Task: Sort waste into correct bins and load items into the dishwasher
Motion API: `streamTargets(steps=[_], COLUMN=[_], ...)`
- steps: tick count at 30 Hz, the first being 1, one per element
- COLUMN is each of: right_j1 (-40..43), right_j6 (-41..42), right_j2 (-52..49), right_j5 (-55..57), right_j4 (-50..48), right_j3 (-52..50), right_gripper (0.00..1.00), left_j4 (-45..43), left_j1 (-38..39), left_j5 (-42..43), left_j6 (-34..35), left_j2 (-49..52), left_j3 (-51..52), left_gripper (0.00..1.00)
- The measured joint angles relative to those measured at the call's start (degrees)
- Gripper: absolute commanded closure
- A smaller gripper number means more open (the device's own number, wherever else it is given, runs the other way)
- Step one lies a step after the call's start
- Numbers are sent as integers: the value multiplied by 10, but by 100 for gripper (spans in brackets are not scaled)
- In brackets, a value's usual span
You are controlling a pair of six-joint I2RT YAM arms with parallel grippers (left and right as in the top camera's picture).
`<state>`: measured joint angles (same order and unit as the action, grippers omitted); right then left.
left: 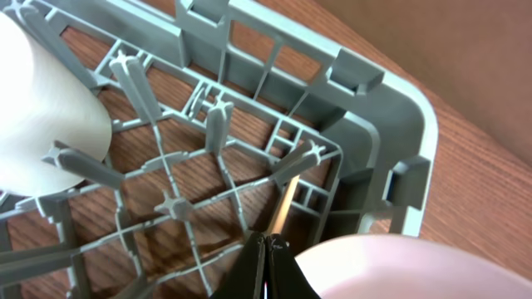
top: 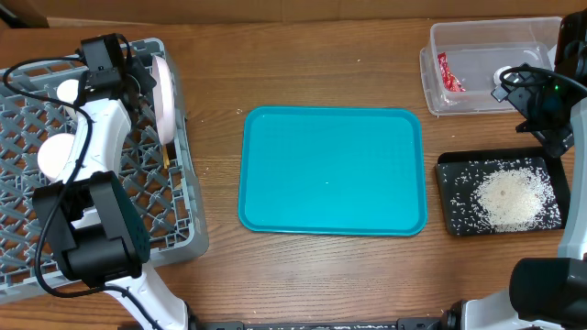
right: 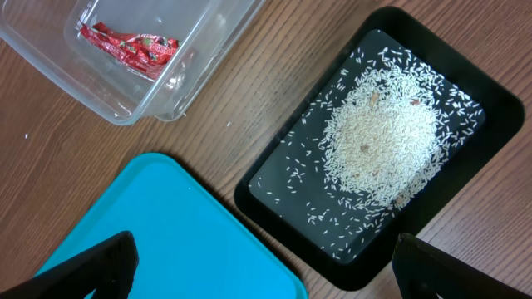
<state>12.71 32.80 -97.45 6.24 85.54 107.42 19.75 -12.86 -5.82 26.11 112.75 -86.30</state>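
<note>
The grey dish rack (top: 188,206) stands at the left, with a large white plate (top: 164,92) on edge by its right wall. A white cup (top: 66,91) and a small white round dish (top: 53,156) are in it. My left gripper (left: 266,242) is shut high inside the rack (left: 366,100), beside the plate (left: 399,270). A thin wooden chopstick (left: 287,199) runs out from its fingertips. My right gripper (right: 274,270) is open and empty above the black tray (right: 274,195) of rice (right: 378,137). The red wrapper (right: 133,46) lies in the clear tub (right: 166,104).
The teal serving tray (top: 332,170) lies bare at the table's middle, and its corner shows in the right wrist view (right: 166,232). The clear tub (top: 431,87) is at the back right and the black tray (top: 449,197) in front of it. A white scrap (top: 506,75) sits in the tub behind my right arm's cable.
</note>
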Motion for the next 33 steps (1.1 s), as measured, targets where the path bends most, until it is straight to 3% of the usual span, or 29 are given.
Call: streamTargets(steps=[10,17,21,27,33], right_j1=[0,0,0,0,0], right_j6=[0,0,0,0,0], right_j2=[0,0,0,0,0], right_j5=[0,0,0,0,0], right_j4=[0,0,0,0,0], right_j3=[0,0,0,0,0], right_gripper=[0,0,0,0,0], left_j4=[41,152,255,413,565], left_j1=[-9,-27,-28,-27,-26], left_j5=[0,19,104,265,376], left_j6=[-9,-11,-11,-29,-137], left_j2=[-29,-164,-241,-299,-335], left_j3=[0,-1,-1,-3,-3], left_gripper=[96,59,51,57,51])
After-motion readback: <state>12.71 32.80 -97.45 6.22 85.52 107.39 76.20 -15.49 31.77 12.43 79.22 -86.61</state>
